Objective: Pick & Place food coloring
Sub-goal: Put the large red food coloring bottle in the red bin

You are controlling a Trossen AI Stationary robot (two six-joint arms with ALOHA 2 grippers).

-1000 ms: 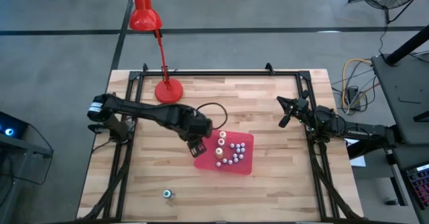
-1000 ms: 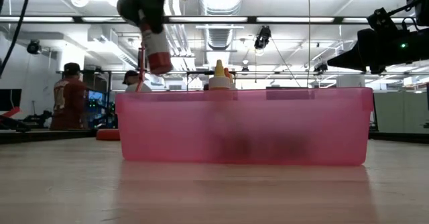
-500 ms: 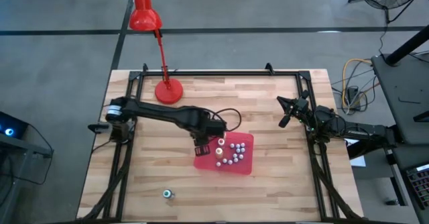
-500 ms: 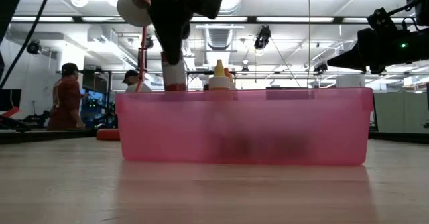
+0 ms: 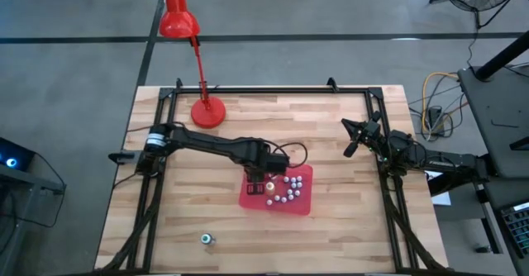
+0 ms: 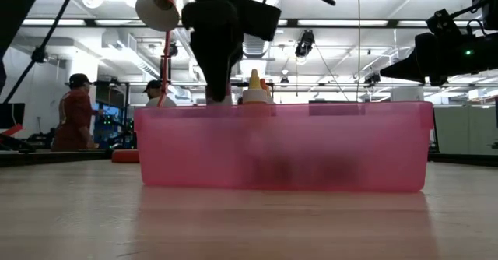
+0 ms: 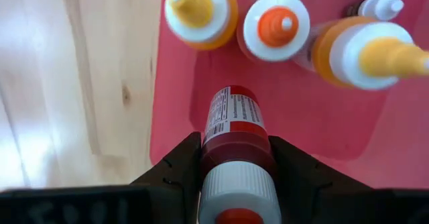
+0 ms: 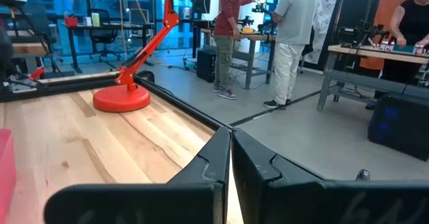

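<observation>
A pink tray [image 5: 299, 200] near the table's middle holds several small food coloring bottles [image 5: 288, 189], standing upright on the tray floor [image 7: 295, 117]. Among them are a yellow-tipped one [image 7: 200, 9] and an orange-tipped one [image 7: 277, 26]. My left gripper [image 5: 258, 175] stands over the tray's left part, shut on a red bottle [image 7: 233, 127] with a white cap. In the low view the gripper [image 6: 219, 81] reaches down to the tray's rim. My right gripper [image 5: 354, 144] waits shut at the table's right edge. My left gripper pinches the red bottle between its two fingers [image 7: 184, 162], on opposite sides of the body just under the white cap [image 7: 234, 184]. The fingers point down from above. The bottle stands upright, cap up, inside the tray's left end. Whether its base touches the floor, I cannot tell.
A red desk lamp [image 5: 207, 111] stands at the far left of the table. One loose small bottle [image 5: 207, 240] lies near the front edge. A black frame [image 5: 273, 90] runs around the tabletop. People stand in the room beyond the table.
My left gripper has gone toward the table's right edge and down, from beside the tray's left end to over its left part, rolling its wrist on the way. The red bottle has sunk with it from above the rim to behind the tray's wall.
</observation>
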